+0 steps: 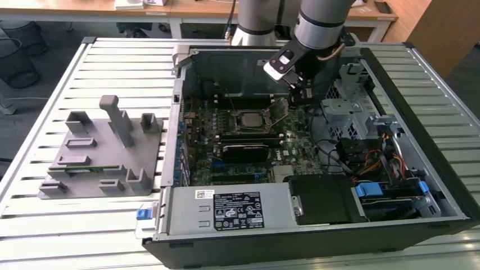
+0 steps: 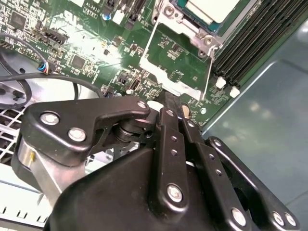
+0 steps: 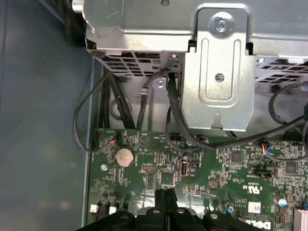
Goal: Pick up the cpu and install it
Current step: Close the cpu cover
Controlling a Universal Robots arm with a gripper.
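The cpu (image 1: 248, 119) lies flat in its socket in the middle of the green motherboard (image 1: 296, 149), its silvery-white top facing up. In the second wrist view the cpu (image 2: 211, 8) sits beside the open metal socket frame (image 2: 168, 67). My gripper (image 1: 298, 97) hangs inside the open computer case, to the exterior view's right of the socket and a little behind it. The black fingers (image 2: 169, 108) are pressed together, shut with nothing between them, close above the board near the end of the thin socket lever (image 2: 208, 72). The same fingertips (image 3: 162, 196) appear in the first wrist view.
A grey plastic fixture block (image 1: 105, 152) stands on the slatted table at the exterior view's left. Inside the case are a metal drive cage (image 1: 352, 107), black cables (image 3: 173, 115), a black heatsink (image 1: 244, 151), memory slots (image 2: 255, 33) and the power supply (image 1: 225, 211) in front.
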